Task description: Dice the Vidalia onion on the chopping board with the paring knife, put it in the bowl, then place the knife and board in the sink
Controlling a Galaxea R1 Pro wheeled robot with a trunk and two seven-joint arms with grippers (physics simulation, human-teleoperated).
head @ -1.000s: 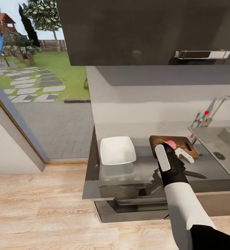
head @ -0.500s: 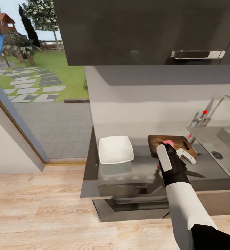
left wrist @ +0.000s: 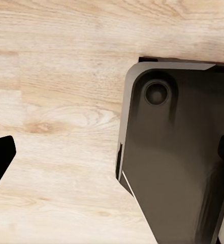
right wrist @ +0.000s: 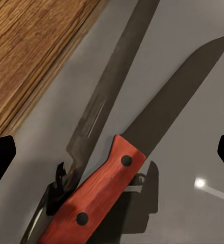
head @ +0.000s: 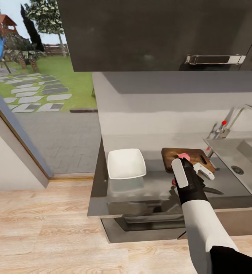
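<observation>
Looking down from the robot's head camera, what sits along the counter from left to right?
bowl → chopping board with the Vidalia onion on it → tap → sink.

The paring knife (right wrist: 99, 195) has an orange-red handle with 2 dark rivets and a dark grey blade. The chopping board (head: 187, 156) is dark brown with streaked grain. The Vidalia onion (head: 184, 156) is pink-red, the bowl (head: 126, 164) white. The countertop (head: 152, 186) is glossy grey. The floor (left wrist: 56, 101) is pale wood.
</observation>
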